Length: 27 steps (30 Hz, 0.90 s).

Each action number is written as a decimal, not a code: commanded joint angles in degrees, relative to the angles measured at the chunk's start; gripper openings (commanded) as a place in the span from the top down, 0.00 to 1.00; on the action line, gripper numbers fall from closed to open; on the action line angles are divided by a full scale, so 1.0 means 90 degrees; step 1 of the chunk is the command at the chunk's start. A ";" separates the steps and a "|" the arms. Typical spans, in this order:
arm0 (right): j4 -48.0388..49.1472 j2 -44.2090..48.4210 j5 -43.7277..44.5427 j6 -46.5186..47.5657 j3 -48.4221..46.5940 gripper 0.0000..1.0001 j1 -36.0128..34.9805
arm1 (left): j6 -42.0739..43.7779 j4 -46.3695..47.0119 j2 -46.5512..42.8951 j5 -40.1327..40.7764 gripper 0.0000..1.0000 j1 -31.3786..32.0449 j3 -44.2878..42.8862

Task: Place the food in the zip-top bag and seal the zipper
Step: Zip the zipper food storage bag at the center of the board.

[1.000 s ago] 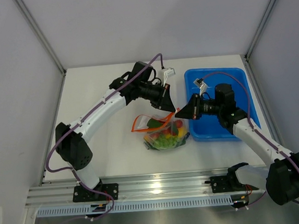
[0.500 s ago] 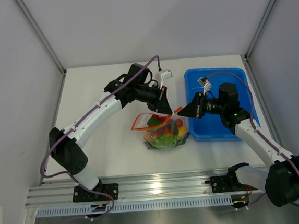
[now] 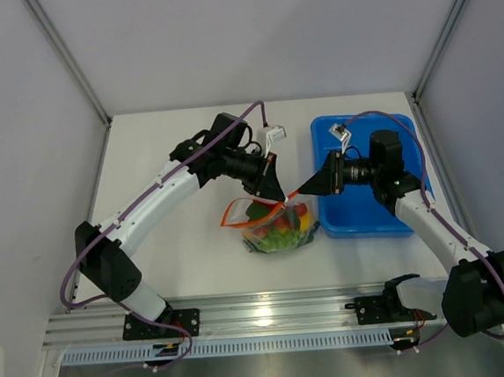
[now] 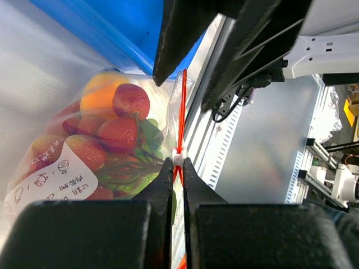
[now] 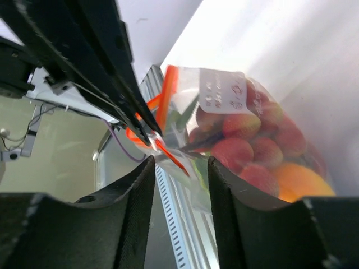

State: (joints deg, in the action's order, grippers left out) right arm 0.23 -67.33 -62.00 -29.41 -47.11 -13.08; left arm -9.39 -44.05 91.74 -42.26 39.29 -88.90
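The right arm's tool [image 5: 179, 163] has just let go. A second ago, and still half a second ago, its black fingers were clenched on the right-hand end of the thin orange-red plastic zipper [image 4: 183, 106]. Now they stand released, one on each side of the strip with a gap between. The left arm's tool [image 4: 178, 163] has not changed its hold and stays clenched on the zipper, pinching it at a small white piece on the strip. In the overhead view that tool has drifted slightly down and left, to the middle of the frame, sliding the white piece along the strip.

The clear, crinkly zip-top bag [image 3: 278, 233] lies on the white tabletop [image 3: 141, 136] just below the middle of the overhead frame, beside the left wall of the blue plastic tub [image 3: 360, 214]. The small assorted toy food [image 4: 118, 131], red, green and yellow-orange, sits bunched inside it.

Loading looks finished, so the job now is the seal. With the right end freed, only the left tool steadies the mouth. At the left of the bag in the overhead view the orange-red strip appears to bow outward in a loop. That part is probably not pressed shut, and the right tool likely needs a fresh grip before the closing run can finish.
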 commanded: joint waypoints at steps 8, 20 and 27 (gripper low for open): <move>-0.0414 -0.0614 -0.1129 0.0796 -0.0888 0.60 0.0018 | 0.0145 -0.0047 -0.0145 -0.0275 0.99 -0.0010 -0.0210; -0.0826 -0.0819 -0.1129 0.1197 -0.0966 0.68 -0.0158 | 0.0057 0.0012 -0.0018 -0.0353 0.99 -0.0020 -0.0307; -0.0680 -0.0888 -0.0866 0.1002 -0.1035 1.00 -0.0236 | 0.0057 -0.0008 0.0021 -0.0343 0.99 -0.0029 -0.0337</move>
State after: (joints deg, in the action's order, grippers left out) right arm -7.18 -74.91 -70.70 -19.99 -53.34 -14.70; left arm -9.41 -44.38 91.90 -43.29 39.27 -89.25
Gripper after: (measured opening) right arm 0.075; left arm 0.025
